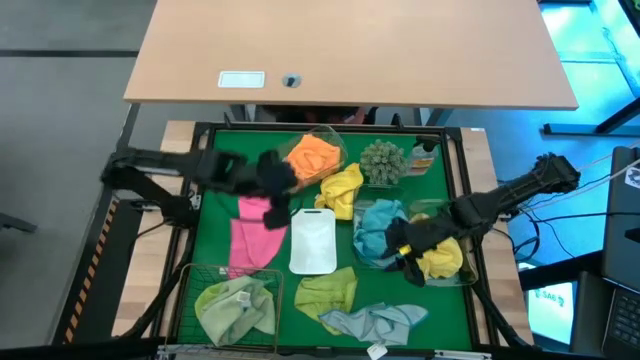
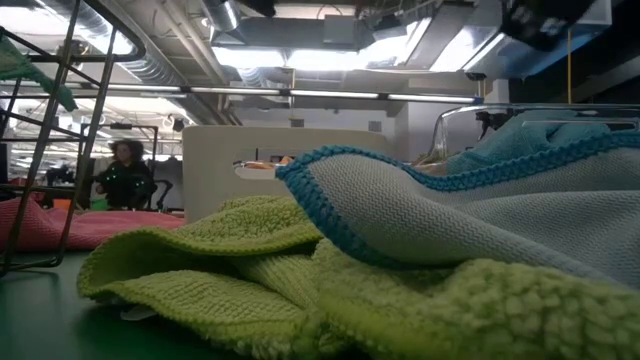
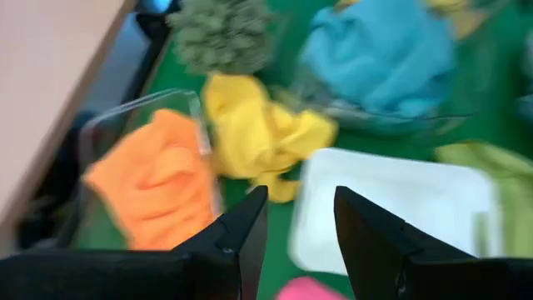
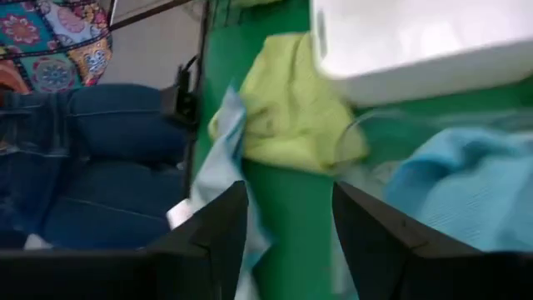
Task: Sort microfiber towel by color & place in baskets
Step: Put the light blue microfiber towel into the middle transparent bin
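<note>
Left gripper (image 1: 283, 180) hovers over the mat between the orange towel (image 1: 313, 157) and the pink towel (image 1: 252, 232), jaws apart, nothing between them. Its wrist view shows the orange towel (image 3: 154, 185) in a clear tub (image 3: 141, 112), a yellow towel (image 3: 258, 133) just beside it, and the white tray (image 3: 408, 208) ahead. Right gripper (image 1: 405, 250) sits between the teal towel (image 1: 378, 228) and the yellow towel in the right tub (image 1: 440, 262), jaws parted and empty. Lime towel (image 1: 328, 292) lies below the white tray (image 1: 313, 240); a pale blue towel (image 1: 375, 322) lies at the front edge. Green towel (image 1: 235, 308) fills the wire basket (image 1: 192, 275). Plant (image 1: 382, 160) stands at the back. A person (image 2: 122, 175) shows in the low view.
</note>
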`<state>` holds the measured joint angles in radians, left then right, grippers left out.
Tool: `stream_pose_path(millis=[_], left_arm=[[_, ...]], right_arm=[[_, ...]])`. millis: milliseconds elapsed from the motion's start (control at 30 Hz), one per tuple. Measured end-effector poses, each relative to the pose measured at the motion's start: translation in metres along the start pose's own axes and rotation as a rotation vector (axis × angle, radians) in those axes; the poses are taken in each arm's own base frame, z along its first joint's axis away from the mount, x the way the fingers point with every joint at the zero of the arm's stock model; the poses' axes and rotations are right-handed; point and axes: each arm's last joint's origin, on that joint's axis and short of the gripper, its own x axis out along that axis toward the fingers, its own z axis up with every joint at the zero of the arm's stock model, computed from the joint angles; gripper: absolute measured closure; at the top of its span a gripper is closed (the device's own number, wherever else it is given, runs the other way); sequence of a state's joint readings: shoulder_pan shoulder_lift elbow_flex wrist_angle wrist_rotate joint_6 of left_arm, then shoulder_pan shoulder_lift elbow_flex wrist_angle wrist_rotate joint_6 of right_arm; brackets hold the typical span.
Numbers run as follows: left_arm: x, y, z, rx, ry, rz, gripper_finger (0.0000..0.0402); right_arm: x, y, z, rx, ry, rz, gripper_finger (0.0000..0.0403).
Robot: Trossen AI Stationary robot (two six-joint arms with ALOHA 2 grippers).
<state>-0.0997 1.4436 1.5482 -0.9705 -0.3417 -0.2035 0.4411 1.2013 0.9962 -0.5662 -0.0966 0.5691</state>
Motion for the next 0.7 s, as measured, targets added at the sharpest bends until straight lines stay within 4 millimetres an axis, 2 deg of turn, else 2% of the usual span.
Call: stream_pose_path(millis=[167,300,433,700], left_arm=[[0.002,-0.030,-0.032,0.016,-0.105,-0.102,0.0269],[0.005,-0.046,-0.046,0.049,-0.126,-0.149,0.0269],[0.005,-0.058,-0.048,0.067,-0.145,-0.181,0.0269],[-0.004,-0.072,-0.043,0.058,-0.243,-0.245,0.0269]], right_arm=[[0.014,0.028,-0.015,0.058,0.045,0.075,0.0226],[0.028,0.051,-0.028,0.009,0.068,0.144,0.0226],[0.042,0.065,-0.042,-0.011,0.115,0.153,0.0226],[0.072,0.076,-0.071,0.024,0.193,0.033,0.0226]])
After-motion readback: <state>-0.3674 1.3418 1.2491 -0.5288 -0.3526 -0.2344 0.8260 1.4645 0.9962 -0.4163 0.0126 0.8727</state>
